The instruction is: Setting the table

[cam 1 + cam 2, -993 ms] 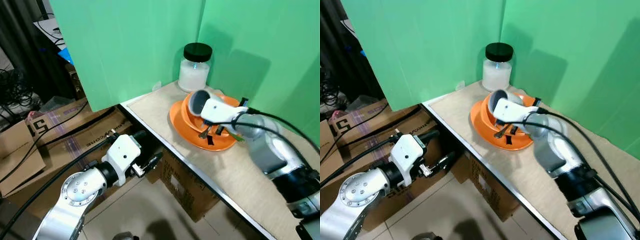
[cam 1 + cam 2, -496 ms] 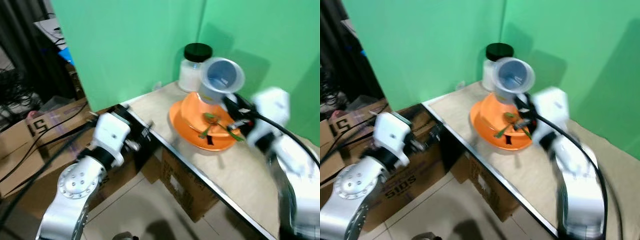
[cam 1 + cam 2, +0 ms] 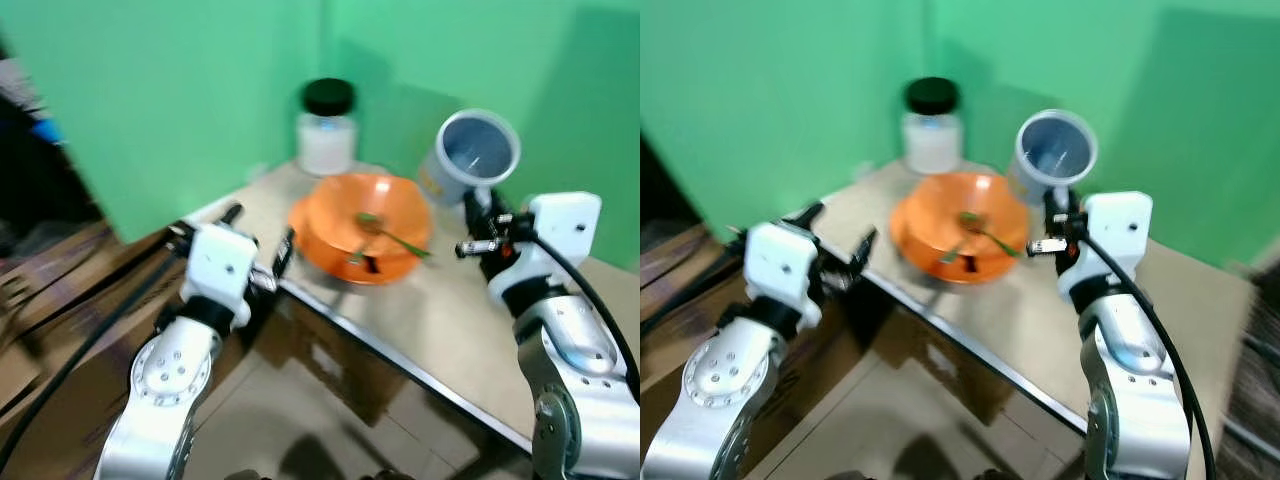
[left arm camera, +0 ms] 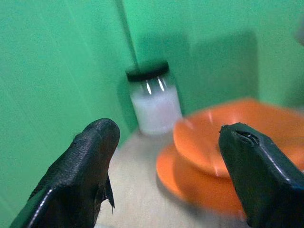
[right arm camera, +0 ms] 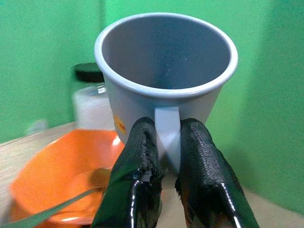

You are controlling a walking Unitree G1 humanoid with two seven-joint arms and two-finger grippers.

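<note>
A grey-blue mug [image 3: 472, 158] hangs in the air to the right of the orange bowl, mouth tipped toward me. My right gripper [image 5: 167, 125] is shut on the mug's handle [image 5: 167, 130]. The orange bowl [image 3: 365, 210] rests on an orange plate [image 3: 303, 232] and has a green spoon [image 3: 392, 236] lying in it. Behind them stands a jar [image 3: 326, 130] with a black lid and white contents. My left gripper [image 4: 166, 142] is open and empty at the table's front left edge, pointing toward the jar and the bowl.
Green screens close off the back and left of the beige table [image 3: 440, 310]. The table's front edge [image 3: 380, 345] runs diagonally below the plate. Blurred cardboard boxes [image 3: 40, 300] lie on the floor at the left.
The right gripper has lifted the mug out of the bowl and carried it up and to the right. The left arm rose to the table edge. The camera has shifted.
</note>
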